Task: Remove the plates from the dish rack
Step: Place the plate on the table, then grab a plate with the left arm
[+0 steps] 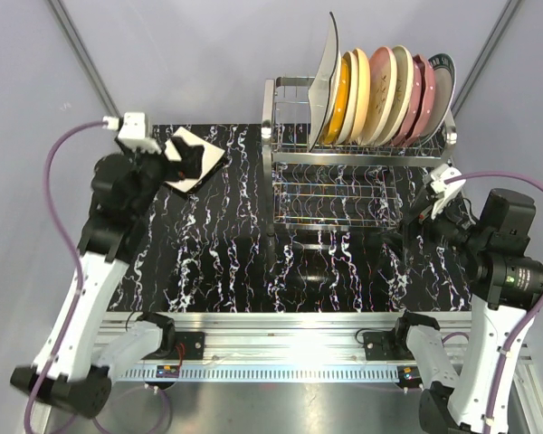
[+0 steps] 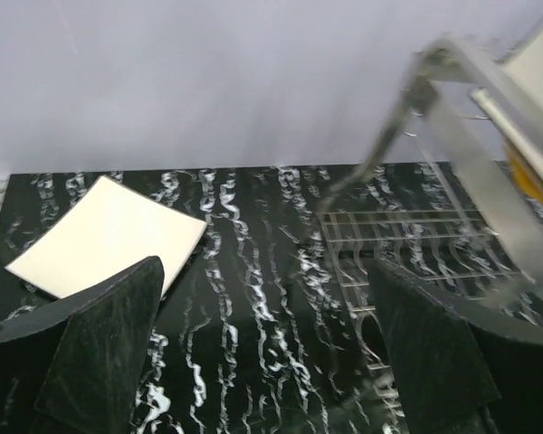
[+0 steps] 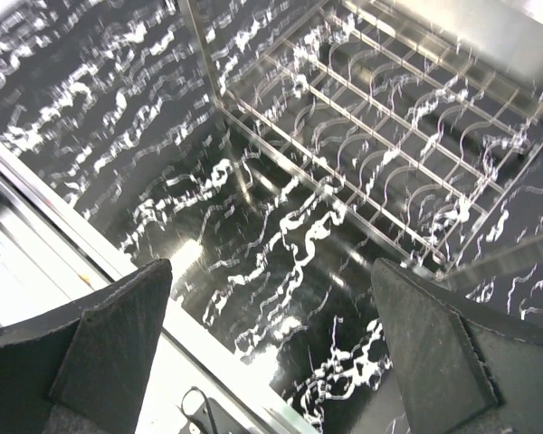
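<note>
The chrome dish rack (image 1: 362, 158) stands at the back right. Its upper tier holds several upright plates: a white square one (image 1: 324, 77), a yellow-orange one (image 1: 339, 104), cream ones (image 1: 389, 86), a pink one (image 1: 423, 99) and a dark-rimmed white one (image 1: 443, 81). Another white square plate (image 1: 204, 163) lies flat on the table at the left; it also shows in the left wrist view (image 2: 109, 235). My left gripper (image 1: 188, 158) hovers over that plate, open and empty (image 2: 271, 353). My right gripper (image 1: 413, 221) is open and empty (image 3: 271, 353), high beside the rack's right front corner.
The rack's lower tier (image 3: 380, 154) holds nothing that I can see. The table is black with white marbling (image 1: 226, 253). A metal rail (image 1: 290, 348) runs along the near edge. Grey walls enclose the back and sides.
</note>
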Robot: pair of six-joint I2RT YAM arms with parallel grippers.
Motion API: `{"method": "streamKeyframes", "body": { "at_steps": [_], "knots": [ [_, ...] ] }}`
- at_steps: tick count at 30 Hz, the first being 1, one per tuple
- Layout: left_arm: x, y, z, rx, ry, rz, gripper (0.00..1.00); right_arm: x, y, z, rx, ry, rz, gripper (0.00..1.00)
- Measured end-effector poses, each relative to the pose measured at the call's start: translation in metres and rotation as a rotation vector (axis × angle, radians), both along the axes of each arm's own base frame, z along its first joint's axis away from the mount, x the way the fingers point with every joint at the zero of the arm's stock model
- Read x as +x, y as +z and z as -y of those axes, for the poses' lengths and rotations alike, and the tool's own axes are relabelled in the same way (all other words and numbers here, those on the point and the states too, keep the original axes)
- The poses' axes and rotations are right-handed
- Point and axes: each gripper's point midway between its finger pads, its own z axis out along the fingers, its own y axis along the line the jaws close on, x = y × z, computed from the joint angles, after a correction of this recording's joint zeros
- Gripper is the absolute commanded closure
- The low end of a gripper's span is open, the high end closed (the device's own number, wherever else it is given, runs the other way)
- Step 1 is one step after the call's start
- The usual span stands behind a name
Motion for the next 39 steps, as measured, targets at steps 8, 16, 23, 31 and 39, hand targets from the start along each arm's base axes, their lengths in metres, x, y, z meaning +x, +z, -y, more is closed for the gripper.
{"method": "streamKeyframes", "body": {
  "at_steps": [8, 16, 23, 31, 39],
  "knots": [
    [-0.080, -0.002, 0.014, -0.087, -0.176, 0.034, 0.01, 0.008, 0.025, -0.001, 0.049, -0.022, 0.003, 0.00],
    [-0.120, 0.003, 0.045, -0.198, -0.393, 0.017, 0.01, 0.026, 0.007, 0.003, 0.082, -0.052, -0.022, 0.00],
    [-0.138, 0.011, 0.071, -0.291, -0.556, -0.027, 0.01, 0.041, -0.038, 0.007, 0.116, -0.082, -0.111, 0.00],
    [-0.153, 0.030, 0.107, -0.307, -0.707, -0.059, 0.01, 0.047, -0.065, 0.007, 0.136, -0.092, -0.123, 0.00],
    [-0.152, 0.049, 0.142, -0.244, -0.755, -0.047, 0.01, 0.041, -0.079, 0.003, 0.135, -0.074, -0.059, 0.00]
  ]
}}
